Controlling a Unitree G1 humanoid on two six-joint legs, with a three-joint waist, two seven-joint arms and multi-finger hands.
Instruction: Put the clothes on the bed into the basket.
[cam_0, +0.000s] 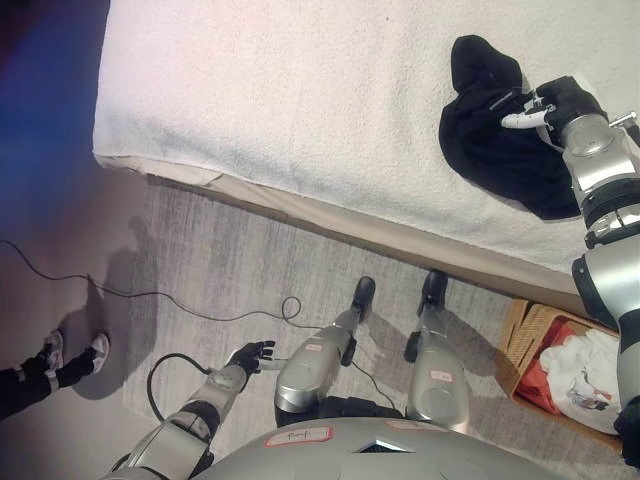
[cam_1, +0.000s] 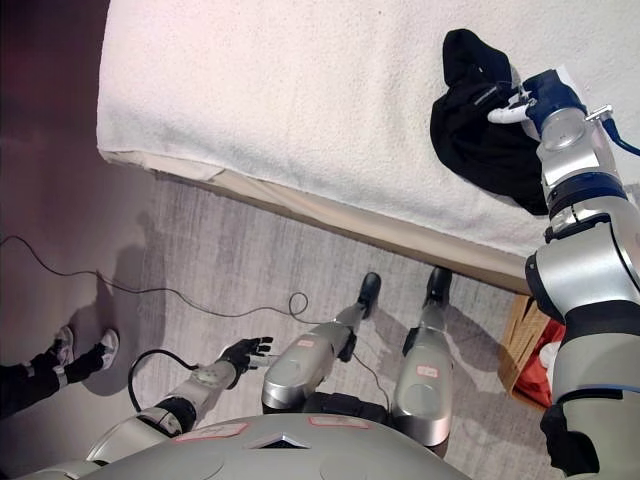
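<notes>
The black garment (cam_0: 495, 125) lies crumpled on the white bed (cam_0: 300, 100), near its right side. The right hand (cam_0: 560, 103) is on top of it, the fingers (cam_0: 520, 120) bent down into the cloth and gripping a fold. The left hand (cam_0: 250, 354) hangs low above the grey floor (cam_0: 220, 260), fingers loosely spread and holding nothing. The wicker basket (cam_0: 525, 330) stands on the floor beside the bed, with white and red clothes (cam_0: 575, 375) inside. A person's shoes (cam_0: 75, 355) show at far left.

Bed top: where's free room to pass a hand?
The bed is bare from its left edge across to the black garment. Crowded only at the right, where the right hand sits on that garment.
</notes>
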